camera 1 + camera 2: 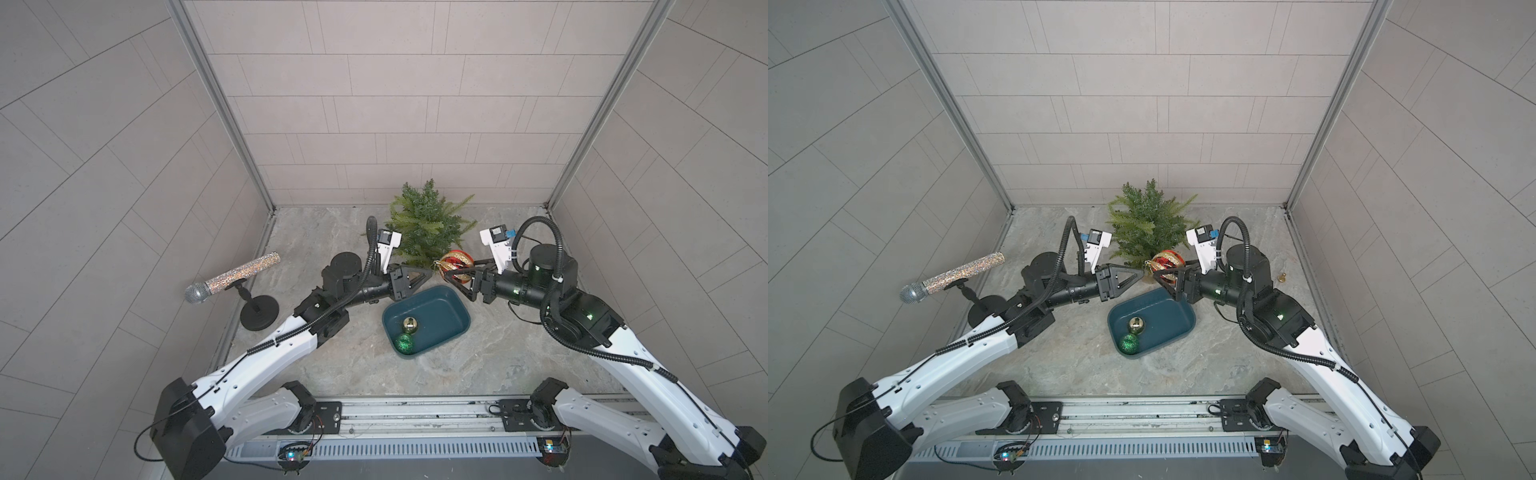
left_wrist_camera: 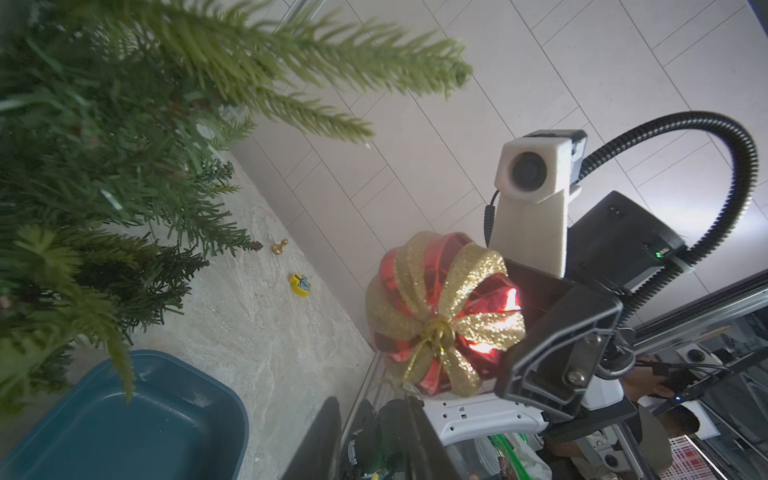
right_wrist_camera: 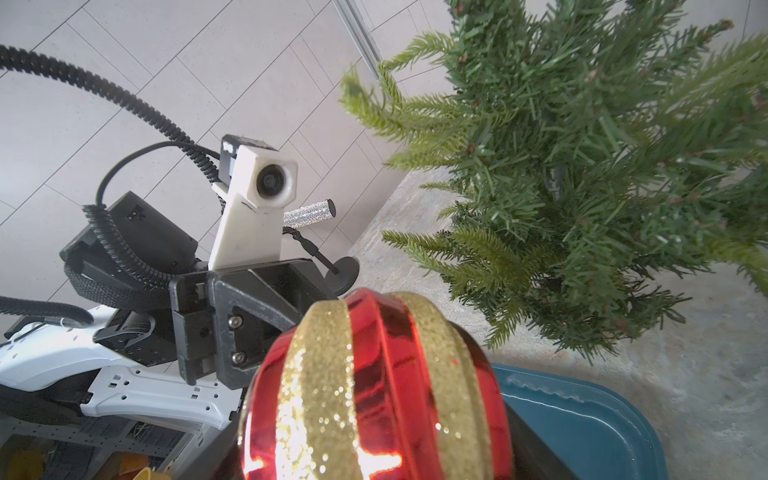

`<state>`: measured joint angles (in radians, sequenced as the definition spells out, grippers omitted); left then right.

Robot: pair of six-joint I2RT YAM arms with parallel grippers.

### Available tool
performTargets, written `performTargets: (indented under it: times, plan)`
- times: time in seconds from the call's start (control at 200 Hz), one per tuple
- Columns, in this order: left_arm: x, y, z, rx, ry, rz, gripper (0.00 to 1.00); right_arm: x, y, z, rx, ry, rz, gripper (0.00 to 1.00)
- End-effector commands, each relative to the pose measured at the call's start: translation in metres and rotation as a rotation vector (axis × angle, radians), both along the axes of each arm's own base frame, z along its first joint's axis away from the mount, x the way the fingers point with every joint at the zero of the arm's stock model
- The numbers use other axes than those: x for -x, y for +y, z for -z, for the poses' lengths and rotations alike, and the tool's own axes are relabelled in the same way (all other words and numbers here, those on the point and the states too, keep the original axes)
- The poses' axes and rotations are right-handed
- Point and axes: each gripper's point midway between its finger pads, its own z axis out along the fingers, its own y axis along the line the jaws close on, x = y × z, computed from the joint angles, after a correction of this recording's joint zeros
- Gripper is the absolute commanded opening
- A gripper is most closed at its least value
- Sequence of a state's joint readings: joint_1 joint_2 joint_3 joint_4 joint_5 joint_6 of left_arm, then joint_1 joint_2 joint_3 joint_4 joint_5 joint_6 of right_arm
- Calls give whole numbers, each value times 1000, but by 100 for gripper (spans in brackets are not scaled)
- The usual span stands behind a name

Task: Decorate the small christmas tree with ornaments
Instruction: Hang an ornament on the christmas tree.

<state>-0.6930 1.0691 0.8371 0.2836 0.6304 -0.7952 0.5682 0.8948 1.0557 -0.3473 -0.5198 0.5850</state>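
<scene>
Bauble (image 1: 456, 262) pinched in right tool (image 1: 453, 273) aims its cap at left tool (image 1: 428, 275), whose closure is unclear.

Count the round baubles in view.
3: red-and-gold ball in the right gripper beside the tree; gold ball and green ball in the blue tub. More could hide in the branches.
</scene>
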Motion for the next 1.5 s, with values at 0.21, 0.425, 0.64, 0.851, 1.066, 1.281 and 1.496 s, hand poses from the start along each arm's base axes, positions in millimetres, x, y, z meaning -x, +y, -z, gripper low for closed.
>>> performTargets:
  times: [0.21,0.425,0.64,0.851,1.066,1.281,1.496]
  plan:
    - [12,6,-26,82,-86,41,39,11,5,-13,-58,-14,-64,74]
    - [14,4,-31,112,-97,67,34,17,13,-18,-106,-7,-120,74]
    - [20,3,-41,150,-112,101,14,18,14,-19,-119,-5,-133,74]
    - [19,5,-37,146,-104,94,1,15,11,-21,-129,-8,-115,74]
    - [17,11,-29,130,-88,68,0,8,2,-25,-149,-4,-84,74]
    - [17,13,-30,107,-95,56,0,6,2,-25,-153,-3,-85,74]
    - [13,12,-37,72,-119,44,0,3,2,-26,-139,-11,-81,74]
